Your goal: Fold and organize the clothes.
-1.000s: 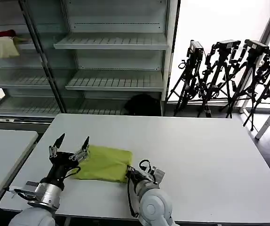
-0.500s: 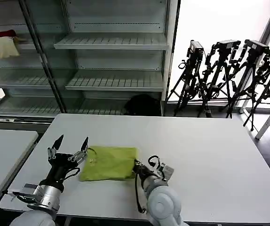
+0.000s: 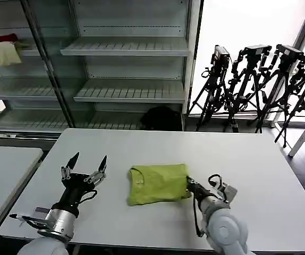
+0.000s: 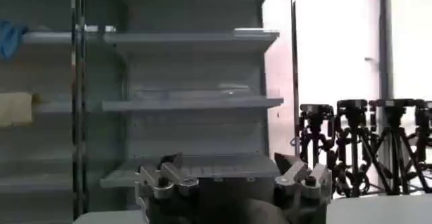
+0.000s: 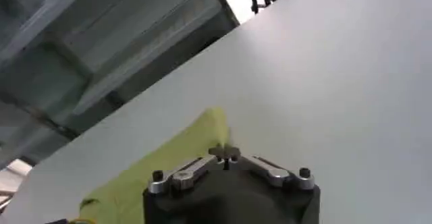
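Pinching folded lime cotton T-shirt [image 3: 158, 184] edge: right gripper [image 3: 189, 185] | left gripper [image 3: 89, 164] spread, empty | white table [image 3: 259, 170]

T-shirt [image 3: 158, 184]: lime-green all over, plain on the face I see, darker green in the folds at the neck opening.
Counter [image 3: 237, 159]: plain white.
My left end effector [image 3: 87, 166]: black fingers, silver-grey metal knuckles, black wrist.
My right end effector [image 3: 191, 185]: black body, silver-grey links.
Shelving [image 3: 126, 48]: pale grey-green, slatted.
Cloth on shelf [image 3: 1, 39]: red.
Cloth below it [image 3: 6, 53]: pale cream-beige.
Tripods [image 3: 259, 85]: black.
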`<move>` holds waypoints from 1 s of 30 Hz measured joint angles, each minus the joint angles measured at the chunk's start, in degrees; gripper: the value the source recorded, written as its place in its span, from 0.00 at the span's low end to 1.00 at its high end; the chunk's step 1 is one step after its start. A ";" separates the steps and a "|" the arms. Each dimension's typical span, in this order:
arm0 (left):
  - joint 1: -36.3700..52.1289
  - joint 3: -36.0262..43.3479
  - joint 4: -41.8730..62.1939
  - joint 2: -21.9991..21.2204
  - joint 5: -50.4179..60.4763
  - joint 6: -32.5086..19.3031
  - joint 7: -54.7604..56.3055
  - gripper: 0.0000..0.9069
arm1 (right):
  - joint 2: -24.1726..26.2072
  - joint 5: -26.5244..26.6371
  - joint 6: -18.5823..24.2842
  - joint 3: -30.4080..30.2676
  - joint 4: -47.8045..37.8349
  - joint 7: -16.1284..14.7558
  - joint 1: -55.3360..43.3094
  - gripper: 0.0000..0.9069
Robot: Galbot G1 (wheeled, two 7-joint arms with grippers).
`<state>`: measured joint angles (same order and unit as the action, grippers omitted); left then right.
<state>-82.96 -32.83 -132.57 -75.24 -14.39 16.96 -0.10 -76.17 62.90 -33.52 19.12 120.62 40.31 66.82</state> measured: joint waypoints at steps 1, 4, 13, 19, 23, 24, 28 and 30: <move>0.05 0.06 0.07 -0.01 0.03 0.04 0.02 1.00 | 0.60 0.19 0.01 0.66 0.00 -0.24 0.06 0.00; 0.18 0.16 0.35 0.04 0.06 0.25 0.01 1.00 | 1.93 0.64 0.01 2.11 -0.01 -0.97 0.14 1.00; 1.15 -0.37 1.82 0.93 -0.09 0.59 -0.02 1.00 | 3.51 -1.75 0.17 4.98 -0.46 -5.65 1.10 1.00; 1.13 -0.55 3.11 0.89 -0.34 0.09 -0.37 1.00 | 3.51 -13.59 0.44 7.46 -0.29 -16.71 3.05 1.00; 1.23 -1.08 4.03 1.14 -0.82 -0.30 -0.46 1.00 | 3.88 -27.52 1.30 9.87 -0.45 -23.93 4.30 1.00; 1.27 -1.22 4.28 1.22 -1.03 -0.39 -0.52 1.00 | 4.13 -30.70 1.59 10.46 -0.55 -25.28 4.57 1.00; 1.66 -2.04 5.62 1.87 -2.43 -0.61 -0.50 1.00 | 5.61 -42.63 3.14 13.47 -1.26 -30.27 5.86 1.00; 1.87 -2.43 6.41 2.34 -3.31 -0.78 -0.51 1.00 | 6.51 -46.98 4.11 15.11 -1.54 -32.22 6.58 1.00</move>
<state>-81.09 -35.26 -126.15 -72.90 -17.70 16.18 -0.62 -69.66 15.92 -29.41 34.23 119.08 8.09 73.40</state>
